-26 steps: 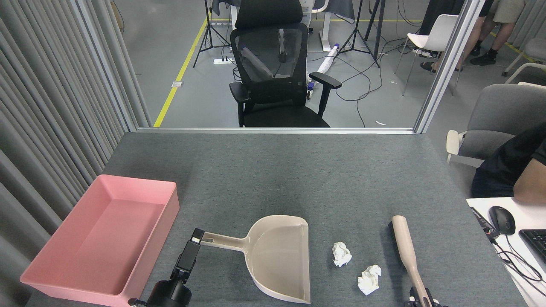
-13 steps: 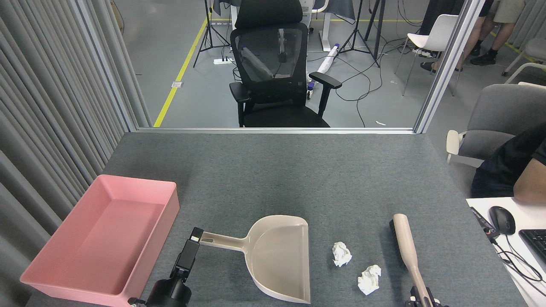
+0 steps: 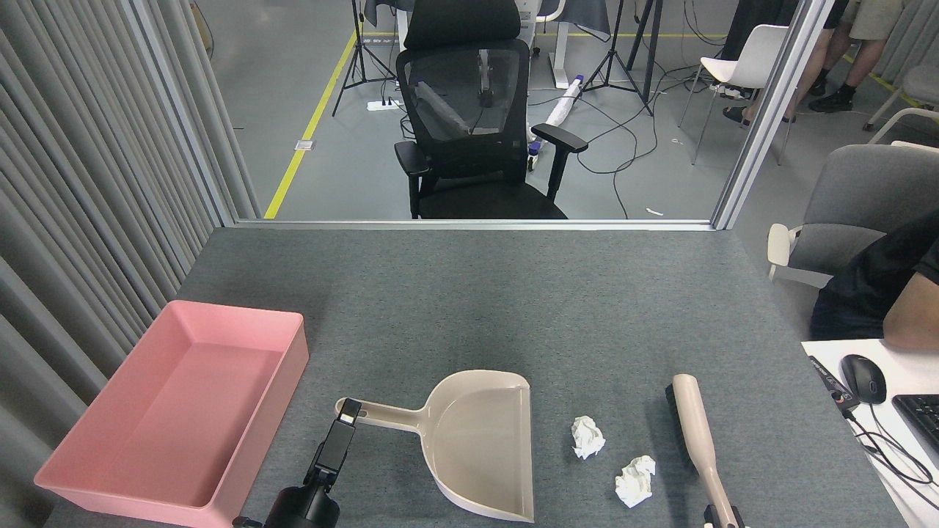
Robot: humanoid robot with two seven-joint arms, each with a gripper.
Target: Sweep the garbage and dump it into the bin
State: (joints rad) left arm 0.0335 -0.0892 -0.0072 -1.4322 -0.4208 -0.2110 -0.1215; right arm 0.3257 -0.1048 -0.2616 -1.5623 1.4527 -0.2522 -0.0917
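On your far left sits the shallow rectangular pink plastic bin (image 3: 176,411), well apart from your left gripper (image 3: 351,411) and to its left. That gripper's tip hovers at the end of the beige plastic long-handled dustpan (image 3: 477,440), above the handle; it is seen dark and end-on, so you cannot tell how its jaws stand. The pan's open mouth faces right, away from those jaws. Just right of it on the grey felt-covered table (image 3: 513,308) lie the two small crumpled white tissue-paper balls (image 3: 588,437), the second (image 3: 635,480) nearer you, both between your two arms and clear of the pan. Right of them the beige long-handled brush (image 3: 697,436) runs down to your right gripper (image 3: 722,519), cut by the lower edge; its jaws cannot be told.
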